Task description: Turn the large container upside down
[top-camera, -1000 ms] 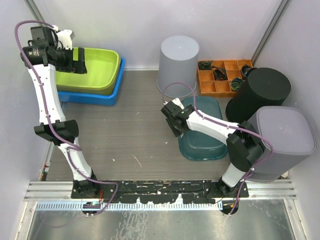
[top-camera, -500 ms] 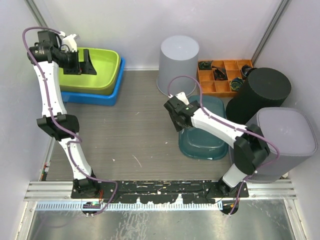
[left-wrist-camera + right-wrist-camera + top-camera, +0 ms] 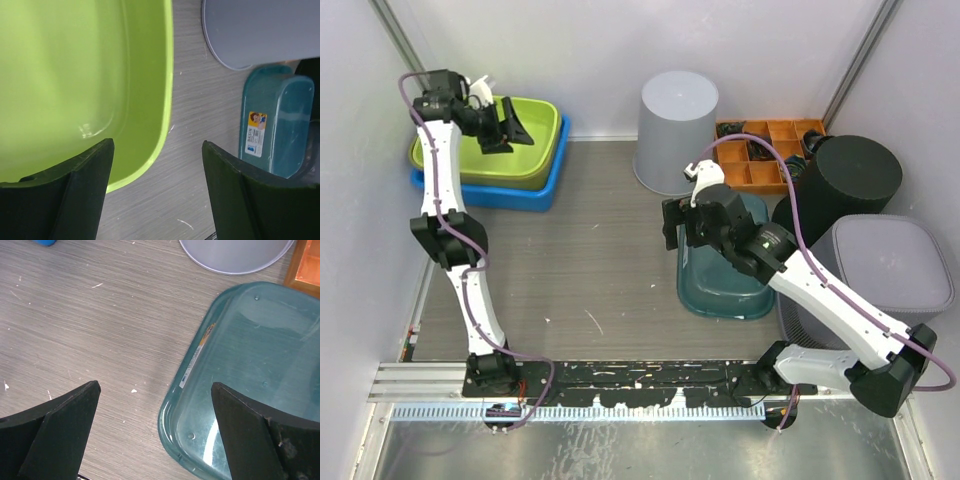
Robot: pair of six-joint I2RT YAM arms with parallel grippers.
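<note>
**Partner:** What is your left side doing?

**Me:** My left end effector (image 3: pixel 156 147) is released, but it has begun to narrow; a second ago it was spread full. One finger hangs over the inside of the green basin (image 3: pixel 75 75). The other hangs over the bare counter (image 3: pixel 200 115) outside it, so the basin's 3 o'clock rim lies between them. I hold nothing yet, and I cannot tell whether either finger touches that rim.

**Partner:** And the container itself?

**Me:** I take the green basin for it. It sits open side up at about 10 o'clock on the counter, nested in the blue basin (image 3: pixel 510 195), and it has not moved. What moved is my left arm, which has swung from the basin's 9 o'clock side across to the 3 o'clock rim.

**Partner:** Your right side?

**Me:** My right end effector (image 3: pixel 155 390) is released, spread wide and empty. It hovers over the 9 o'clock edge of the teal basin (image 3: pixel 245 365), which lies bottom up near 3 o'clock. That arm has stretched out and drifted toward 12, nearer the grey bucket (image 3: pixel 677 125).

**Partner:** So where does that leave the job?

**Me:** I judge the grasp is only starting and the flip has not begun. Pinching the rim comes next. The wall looks thin and slick, so it may slip, or the blue basin may lift along with it.
</note>
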